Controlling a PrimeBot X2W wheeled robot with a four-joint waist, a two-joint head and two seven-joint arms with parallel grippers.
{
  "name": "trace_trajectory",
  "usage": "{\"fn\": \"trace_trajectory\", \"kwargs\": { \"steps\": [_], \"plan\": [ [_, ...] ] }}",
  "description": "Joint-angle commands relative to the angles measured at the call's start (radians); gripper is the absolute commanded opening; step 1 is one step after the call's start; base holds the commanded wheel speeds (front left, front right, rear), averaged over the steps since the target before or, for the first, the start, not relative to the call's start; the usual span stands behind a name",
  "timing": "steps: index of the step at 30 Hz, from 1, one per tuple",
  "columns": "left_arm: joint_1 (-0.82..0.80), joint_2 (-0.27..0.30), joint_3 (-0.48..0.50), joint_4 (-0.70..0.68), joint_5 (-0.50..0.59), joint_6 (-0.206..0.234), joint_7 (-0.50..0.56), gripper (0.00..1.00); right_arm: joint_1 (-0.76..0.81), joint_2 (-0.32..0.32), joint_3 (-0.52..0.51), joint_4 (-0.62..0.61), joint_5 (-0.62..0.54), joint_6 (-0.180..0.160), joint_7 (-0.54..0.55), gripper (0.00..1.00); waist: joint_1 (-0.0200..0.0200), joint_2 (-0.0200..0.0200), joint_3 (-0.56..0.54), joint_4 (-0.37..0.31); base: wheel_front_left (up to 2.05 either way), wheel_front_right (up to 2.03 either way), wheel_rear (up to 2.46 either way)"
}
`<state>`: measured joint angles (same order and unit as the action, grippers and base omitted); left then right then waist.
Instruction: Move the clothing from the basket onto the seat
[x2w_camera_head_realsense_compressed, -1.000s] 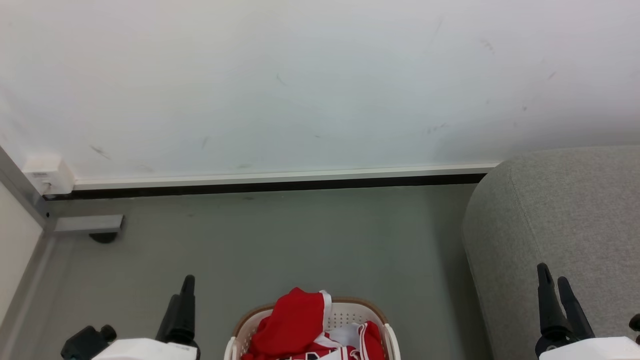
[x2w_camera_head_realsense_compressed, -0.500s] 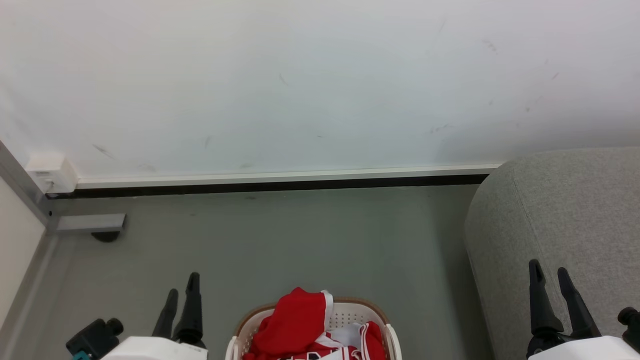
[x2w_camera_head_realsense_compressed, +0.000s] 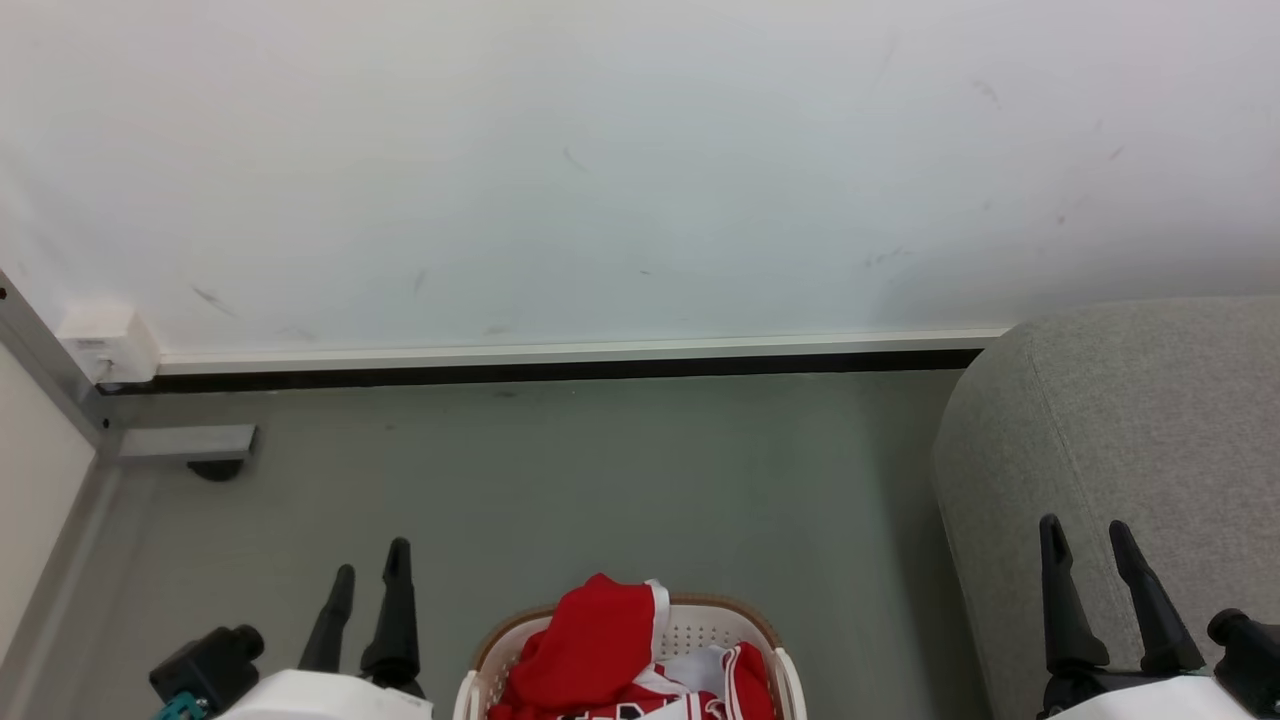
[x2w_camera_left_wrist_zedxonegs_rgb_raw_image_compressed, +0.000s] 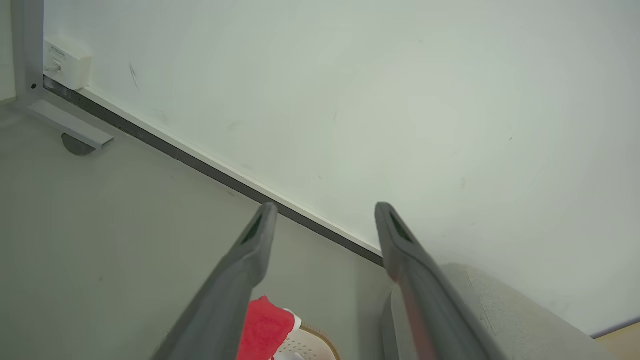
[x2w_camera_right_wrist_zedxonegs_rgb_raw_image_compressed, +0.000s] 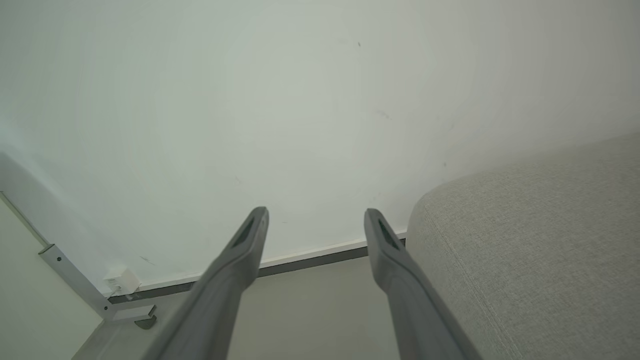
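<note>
Left gripper (x2w_camera_head_realsense_compressed: 370, 558) and right gripper (x2w_camera_head_realsense_compressed: 1084, 525) both spread wide, holding nothing. The near edge cuts off the basket (x2w_camera_head_realsense_compressed: 700, 628) and clothing (x2w_camera_head_realsense_compressed: 590, 640).

clothing (x2w_camera_head_realsense_compressed: 600, 640) red, white-striped trim | basket (x2w_camera_head_realsense_compressed: 690, 632) white, tan rim | seat (x2w_camera_head_realsense_compressed: 1120, 420) light grey | floor (x2w_camera_head_realsense_compressed: 600, 480) grey-green

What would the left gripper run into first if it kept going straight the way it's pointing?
Probably the white wall, just above its dark baseboard: the open, empty left gripper aims there across bare floor. The basket and clothing sit below that line, the seat off to its right. Depth is unclear.
</note>
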<state>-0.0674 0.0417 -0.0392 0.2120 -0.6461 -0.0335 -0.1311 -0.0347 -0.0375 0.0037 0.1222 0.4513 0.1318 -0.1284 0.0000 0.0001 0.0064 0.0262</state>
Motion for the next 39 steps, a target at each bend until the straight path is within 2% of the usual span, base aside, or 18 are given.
{"fn": "trace_trajectory", "kwargs": {
  "steps": [1,24,34,39],
  "plan": [
    [-0.012,0.008,-0.001,-0.015,0.032,0.004,-0.009,1.00,0.004,-0.012,0.004,-0.018,-0.038,-0.001,-0.011,1.00,0.0000,-0.0001,0.000,0.000,0.00,0.00,0.00],
    [0.003,0.010,-0.020,-0.008,0.229,0.005,-0.065,1.00,0.020,-0.014,0.024,-0.033,-0.267,-0.001,-0.069,1.00,0.0000,-0.0001,-0.001,0.005,0.00,0.00,0.00],
    [0.007,0.011,-0.023,0.014,0.292,-0.003,-0.087,1.00,0.030,-0.015,0.001,-0.021,-0.265,-0.002,-0.089,1.00,0.0000,-0.0001,-0.001,0.011,0.00,0.00,0.00],
    [0.006,0.011,-0.024,0.017,0.324,-0.003,-0.097,1.00,0.028,-0.015,0.002,-0.019,-0.299,-0.002,-0.100,1.00,0.0000,-0.0001,0.004,0.013,0.00,0.00,0.00]
  ]
}}
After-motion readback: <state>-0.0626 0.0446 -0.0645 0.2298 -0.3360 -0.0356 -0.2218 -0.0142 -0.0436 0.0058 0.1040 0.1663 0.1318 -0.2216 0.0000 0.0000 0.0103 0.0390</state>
